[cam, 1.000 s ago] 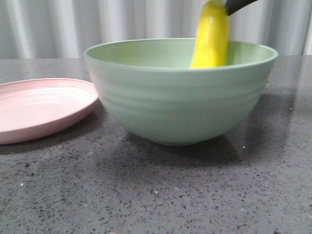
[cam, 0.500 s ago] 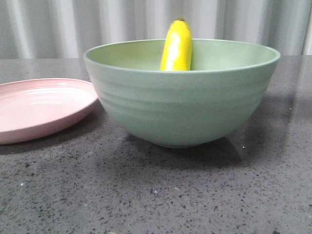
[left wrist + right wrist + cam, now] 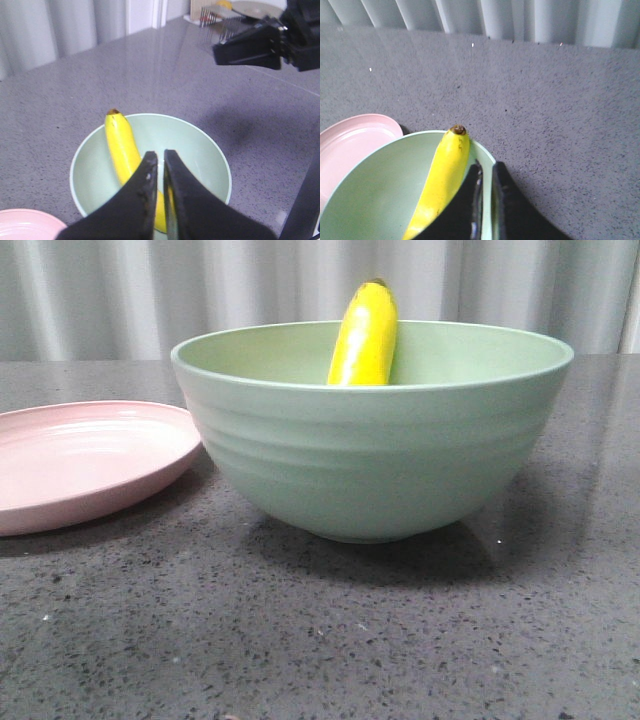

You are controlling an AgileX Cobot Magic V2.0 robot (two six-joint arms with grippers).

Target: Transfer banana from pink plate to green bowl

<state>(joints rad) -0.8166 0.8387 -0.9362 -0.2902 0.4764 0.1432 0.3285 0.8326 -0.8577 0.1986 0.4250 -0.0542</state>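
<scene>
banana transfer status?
Done: the banana stands propped inside the green bowl, dark tip poking above the rim; the pink plate holds nothing. In hand: nothing; left gripper and right gripper are both nearly closed and empty above the bowl. Left: nothing visible.

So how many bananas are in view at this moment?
1. The banana stands propped inside the green bowl, leaning on its wall with the dark tip above the rim. The pink plate beside the bowl holds none. The bowl's floor is partly hidden behind gripper fingers.
</scene>
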